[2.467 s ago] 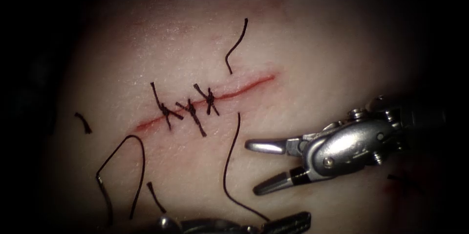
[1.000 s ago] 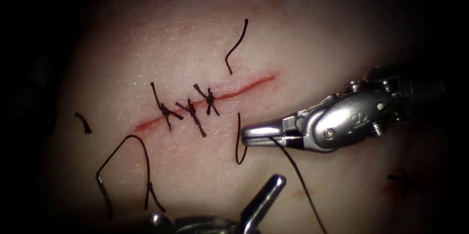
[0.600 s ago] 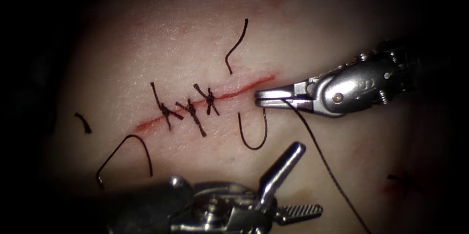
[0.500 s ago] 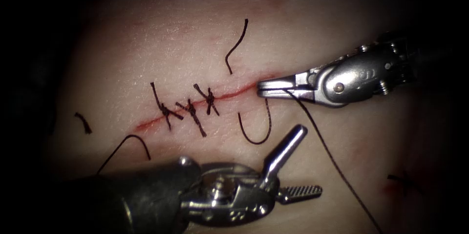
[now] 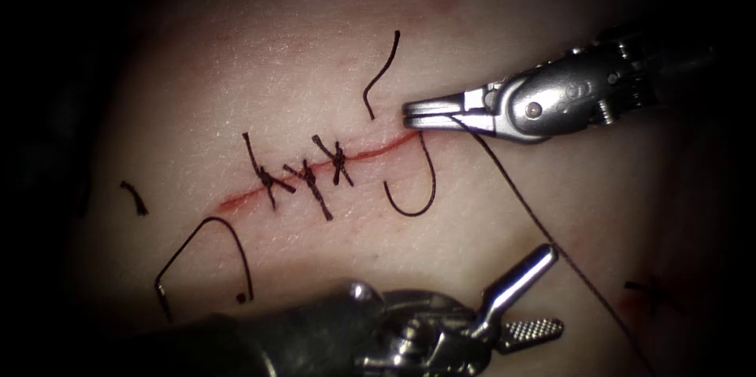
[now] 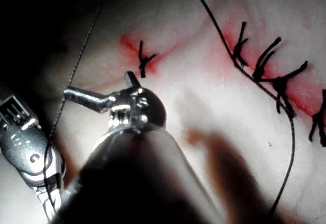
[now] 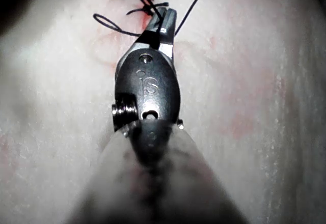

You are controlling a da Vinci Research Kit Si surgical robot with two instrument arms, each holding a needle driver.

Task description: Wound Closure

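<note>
We couldn't make out the needle. Right tool [image 5: 411, 113], at the cut's [image 5: 315, 172] right end, pinched the thread [image 5: 543, 227]; left tool [image 5: 543, 290], nearer, gaped wide, empty.

Setting: surgical training bench. Evidence: pale tissue [image 5: 504, 212] lit by a narrow spot with dark surround; red cut [image 5: 394, 143] part-closed with knotted stitches [image 5: 307, 176]; loose thread ends [image 5: 382, 74].

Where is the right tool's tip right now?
In the endoscope view the right tool sits at the right end of the cut, just past the three knots, jaws shut on the thread.
</note>
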